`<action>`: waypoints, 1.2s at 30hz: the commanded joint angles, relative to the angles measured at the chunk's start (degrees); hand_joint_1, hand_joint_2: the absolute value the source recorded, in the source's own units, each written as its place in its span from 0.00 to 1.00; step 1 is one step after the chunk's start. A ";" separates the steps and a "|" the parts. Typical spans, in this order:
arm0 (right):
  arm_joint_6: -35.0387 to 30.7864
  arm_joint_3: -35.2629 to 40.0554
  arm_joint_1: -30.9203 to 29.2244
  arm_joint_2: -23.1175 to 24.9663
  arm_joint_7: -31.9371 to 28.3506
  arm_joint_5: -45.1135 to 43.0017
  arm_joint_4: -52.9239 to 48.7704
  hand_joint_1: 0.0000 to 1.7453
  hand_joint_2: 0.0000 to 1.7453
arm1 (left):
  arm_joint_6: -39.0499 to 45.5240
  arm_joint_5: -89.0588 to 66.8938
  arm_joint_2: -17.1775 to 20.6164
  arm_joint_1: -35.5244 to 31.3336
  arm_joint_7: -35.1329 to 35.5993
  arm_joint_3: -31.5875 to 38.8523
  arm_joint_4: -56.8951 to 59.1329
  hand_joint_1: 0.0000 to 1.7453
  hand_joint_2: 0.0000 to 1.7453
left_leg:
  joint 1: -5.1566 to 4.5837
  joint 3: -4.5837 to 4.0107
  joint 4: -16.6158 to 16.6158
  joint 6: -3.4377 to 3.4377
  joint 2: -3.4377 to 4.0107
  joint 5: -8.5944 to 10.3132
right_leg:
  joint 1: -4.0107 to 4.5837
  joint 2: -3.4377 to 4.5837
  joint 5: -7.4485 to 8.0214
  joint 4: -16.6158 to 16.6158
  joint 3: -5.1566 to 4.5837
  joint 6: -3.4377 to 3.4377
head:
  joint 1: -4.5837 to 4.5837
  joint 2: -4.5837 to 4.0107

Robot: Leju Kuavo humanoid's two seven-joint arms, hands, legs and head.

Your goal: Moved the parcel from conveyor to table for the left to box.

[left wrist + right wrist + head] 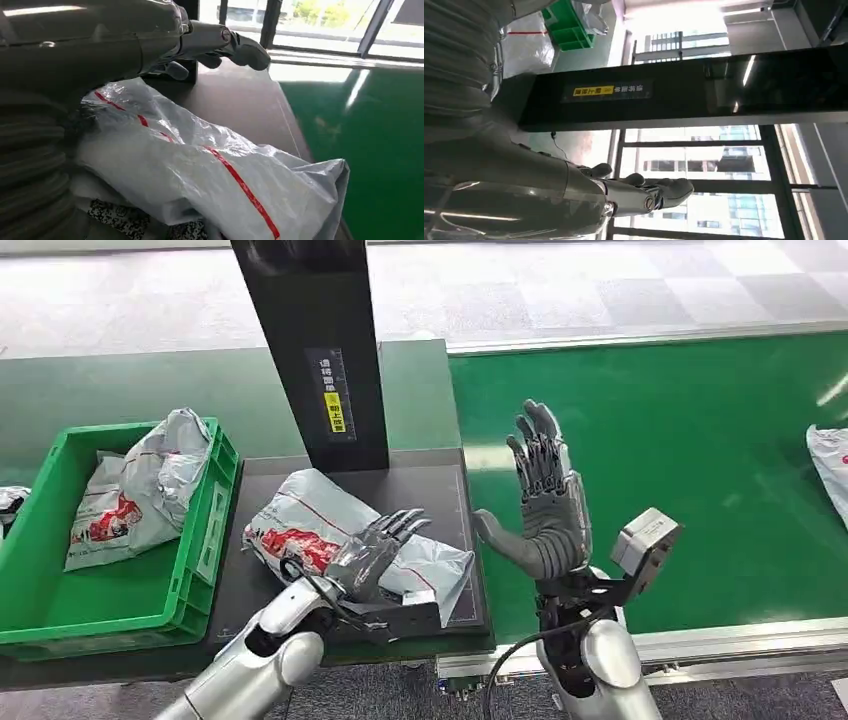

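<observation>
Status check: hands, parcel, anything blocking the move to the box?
Left hand rests flat on grey plastic parcel, on black table. Right hand open, raised. Green crate beside, path clear.

The floor far away is made of pale grey squares, some lighter and some darker. A wide green belt runs across the right side, with a silver rail along its near edge. A tall black post with a yellow label stands in the middle. Big windows with dark frames let in bright daylight, and buildings show outside. Light shines on the green belt.
</observation>
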 commanded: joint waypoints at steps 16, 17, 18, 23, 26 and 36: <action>-0.08 -2.59 1.96 2.81 -0.51 -0.21 -3.23 0.00 1.00 | -5.95 3.10 6.12 -8.89 -1.52 -9.96 2.89 1.00 1.00 | 0.03 -0.01 -0.04 -0.02 -0.03 0.08 | 0.04 -0.01 0.05 -0.02 -0.01 -0.09 | 0.00 0.00; -0.03 -2.98 2.36 2.97 -0.85 -0.08 -3.46 0.00 1.00 | -2.33 2.89 6.48 -8.68 -1.43 -9.37 0.96 1.00 1.00 | 0.04 -0.01 -0.02 -0.02 -0.05 0.07 | 0.05 -0.02 0.04 0.00 0.00 -0.09 | 0.00 0.00; -0.04 -3.08 2.51 2.95 -0.91 -0.05 -3.58 0.00 1.00 | -1.89 2.90 6.38 -8.84 -1.43 -9.23 0.22 1.00 1.00 | 0.03 -0.01 -0.06 -0.02 -0.04 0.10 | 0.04 0.00 0.07 -0.02 -0.02 -0.11 | 0.00 0.00; -0.37 -3.32 3.03 2.52 -1.10 0.06 -4.06 0.00 1.00 | 5.67 1.09 8.12 -7.18 -0.98 -6.87 -11.36 1.00 1.00 | 0.03 -0.12 0.04 -0.01 -0.06 0.07 | 0.04 -0.04 0.04 0.05 -0.11 -0.07 | 0.00 0.00; -0.94 -3.16 3.86 2.14 -1.48 -0.14 -3.91 0.00 1.00 | 13.59 0.79 9.54 -5.06 -1.26 -3.53 -22.03 1.00 1.00 | 0.03 -0.13 0.01 0.02 -0.02 0.07 | 0.05 0.02 0.07 0.02 -0.12 -0.09 | 0.02 0.00; -2.53 -3.23 6.06 2.99 -2.06 -0.05 -5.97 0.00 1.00 | 26.25 10.19 11.18 0.40 -4.78 10.22 -39.01 1.00 1.00 | 0.04 -0.14 0.04 -0.02 0.09 0.04 | 0.05 0.12 0.05 0.07 -0.17 -0.09 | 0.00 0.00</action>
